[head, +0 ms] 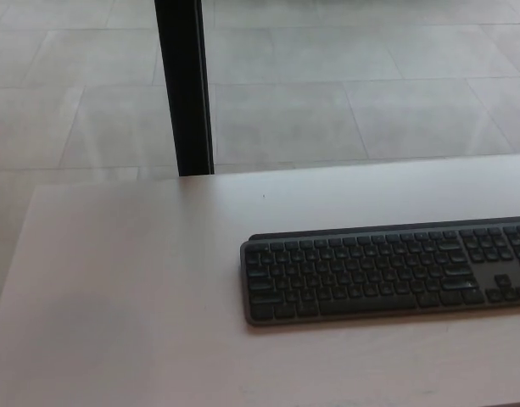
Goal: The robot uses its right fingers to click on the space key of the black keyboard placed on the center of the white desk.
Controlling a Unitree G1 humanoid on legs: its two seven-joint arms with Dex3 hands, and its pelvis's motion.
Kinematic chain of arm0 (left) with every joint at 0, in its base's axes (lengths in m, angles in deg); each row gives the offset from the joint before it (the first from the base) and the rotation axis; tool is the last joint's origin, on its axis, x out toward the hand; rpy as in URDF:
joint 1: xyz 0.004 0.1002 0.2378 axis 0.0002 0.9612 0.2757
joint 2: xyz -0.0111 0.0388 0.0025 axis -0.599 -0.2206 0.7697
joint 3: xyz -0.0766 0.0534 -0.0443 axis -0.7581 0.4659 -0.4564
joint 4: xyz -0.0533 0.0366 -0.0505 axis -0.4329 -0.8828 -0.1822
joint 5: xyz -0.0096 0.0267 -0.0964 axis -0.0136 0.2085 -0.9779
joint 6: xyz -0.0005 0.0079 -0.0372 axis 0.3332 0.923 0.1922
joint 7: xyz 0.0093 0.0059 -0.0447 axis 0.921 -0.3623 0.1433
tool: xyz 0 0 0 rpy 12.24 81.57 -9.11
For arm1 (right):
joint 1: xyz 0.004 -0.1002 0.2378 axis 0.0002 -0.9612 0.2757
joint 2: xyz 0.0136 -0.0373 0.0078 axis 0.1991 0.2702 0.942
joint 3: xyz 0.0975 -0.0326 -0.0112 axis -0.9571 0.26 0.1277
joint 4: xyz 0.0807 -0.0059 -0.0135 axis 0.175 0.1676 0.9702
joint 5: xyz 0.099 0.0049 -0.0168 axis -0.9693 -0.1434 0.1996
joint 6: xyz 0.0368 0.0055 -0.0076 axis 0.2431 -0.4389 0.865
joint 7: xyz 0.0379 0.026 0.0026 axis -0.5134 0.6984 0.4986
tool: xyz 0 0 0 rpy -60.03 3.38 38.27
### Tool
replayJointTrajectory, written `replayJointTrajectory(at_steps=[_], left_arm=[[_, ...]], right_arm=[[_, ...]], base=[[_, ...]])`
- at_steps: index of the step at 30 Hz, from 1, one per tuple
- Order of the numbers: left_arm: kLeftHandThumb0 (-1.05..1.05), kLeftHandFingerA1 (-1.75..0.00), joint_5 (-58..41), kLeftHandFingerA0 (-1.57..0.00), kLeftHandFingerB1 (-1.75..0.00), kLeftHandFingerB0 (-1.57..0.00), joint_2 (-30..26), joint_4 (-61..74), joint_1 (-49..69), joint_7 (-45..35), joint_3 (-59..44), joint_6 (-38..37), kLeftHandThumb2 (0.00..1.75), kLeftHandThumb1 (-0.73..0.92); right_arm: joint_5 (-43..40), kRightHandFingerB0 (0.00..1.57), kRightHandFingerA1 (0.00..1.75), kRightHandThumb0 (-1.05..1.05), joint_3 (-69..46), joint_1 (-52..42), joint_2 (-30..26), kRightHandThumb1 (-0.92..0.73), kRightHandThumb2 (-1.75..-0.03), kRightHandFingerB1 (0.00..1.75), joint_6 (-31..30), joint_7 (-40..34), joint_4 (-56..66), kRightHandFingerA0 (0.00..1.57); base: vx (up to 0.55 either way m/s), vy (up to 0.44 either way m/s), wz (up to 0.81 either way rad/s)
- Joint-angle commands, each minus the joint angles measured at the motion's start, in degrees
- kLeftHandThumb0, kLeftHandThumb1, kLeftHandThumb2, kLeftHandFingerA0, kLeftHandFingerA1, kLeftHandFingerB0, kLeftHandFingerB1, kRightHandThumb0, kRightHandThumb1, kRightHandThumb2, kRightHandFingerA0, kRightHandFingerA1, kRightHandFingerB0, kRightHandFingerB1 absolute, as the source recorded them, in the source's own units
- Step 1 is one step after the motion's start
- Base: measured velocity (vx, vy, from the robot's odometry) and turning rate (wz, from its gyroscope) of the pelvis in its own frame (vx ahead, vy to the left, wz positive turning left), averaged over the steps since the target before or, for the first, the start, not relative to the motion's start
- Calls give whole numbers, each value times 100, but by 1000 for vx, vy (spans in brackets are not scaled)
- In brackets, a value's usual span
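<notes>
Nothing of the task is showing as done yet — neither hand is appearing in the head view, so I cannot tell how the fingers are standing, and the whole reach and press are looking left to do. The keyboard (387,271) is lying flat on the white desk (115,297), toward the right and running off the right edge. It is looking dark and slim, with low keys in neat rows; the space key (361,299) is sitting in its near row — untouched. A black post (185,85) is standing beyond the desk's far edge on the tiled floor (370,85).
</notes>
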Motion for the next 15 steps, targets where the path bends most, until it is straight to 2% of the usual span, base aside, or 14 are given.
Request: replayJointTrajectory(at_steps=[1, 2, 3, 4, 5, 6, 7, 9, 10, 12, 13, 15], left_arm=[[-47, -148, -463, -89, -56, -80, -95, -95, -32, 264, -348, -168, 57, 49], [-43, -135, -595, -88, -58, -79, -67, -114, -57, 197, -469, -195, 56, 48], [-43, -135, -651, -88, -58, -79, -55, -122, -71, 168, -524, -204, 56, 48], [-44, -122, -603, -89, -56, -80, -65, -124, -75, 207, -499, -177, 55, 49], [-44, -122, -584, -89, -56, -80, -70, -126, -80, 223, -492, -166, 55, 49], [-45, -130, -604, -90, -58, -81, -77, -153, -89, 194, -496, -187, 55, 48], [-46, -129, -623, -91, -57, -82, -81, -155, -90, 175, -500, -201, 55, 47], [-47, -133, -627, -90, -58, -82, -80, -81, -73, 236, -478, -162, 55, 47], [-47, -133, -627, -90, -58, -82, -74, -65, -69, 257, -468, -156, 55, 47], [-47, -139, -618, -89, -59, -83, -87, -94, -59, 236, -439, -197, 56, 47], [-47, -148, -543, -90, -57, -82, -117, -135, -47, 242, -365, -206, 57, 48], [-50, -146, -554, -89, -57, -84, -136, -184, -61, 231, -341, -205, 56, 48]], right_arm=[[-543, 64, 164, -36, -551, 112, -223, -65, -63, 47, -179, -326, 63, 90], [-510, 59, 158, -37, -592, 168, -316, -64, -63, 44, -314, -409, -7, 92], [-493, 59, 158, -37, -609, 192, -354, -64, -63, 44, -372, -443, -35, 92], [-556, 62, 163, -38, -699, 284, -444, -64, -63, 45, -438, -476, -150, 88], [-582, 62, 163, -38, -738, 333, -484, -64, -63, 45, -471, -494, -204, 88], [-633, 61, 133, -34, -805, 378, -515, -49, -89, 64, -463, -518, -241, 115], [-639, 71, 156, -37, -847, 429, -575, -61, -61, 50, -465, -599, -284, 84], [-835, 78, 164, -36, -1106, 627, -763, -63, -59, 81, -588, -688, -353, 90], [-929, 78, 164, -36, -1201, 653, -779, -63, -59, 81, -632, -675, -270, 90], [-957, 73, 160, -37, -1314, 871, -950, -63, -63, 56, -798, -795, -247, 87], [-1163, 76, 164, -34, -1494, 1125, -1085, -63, -61, 61, -734, -713, -253, 88], [-1163, 75, 165, -37, -1538, 1310, -1178, -64, -64, 57, -798, -784, -285, 90]], base=[[0, 0, 0], [0, 0, 0], [0, 0, 0], [0, 0, 0], [0, 0, 0], [0, 0, 0], [0, 0, 0], [0, 0, 0], [0, 0, 0], [0, 0, 0], [0, 0, 0], [0, 0, 0]])
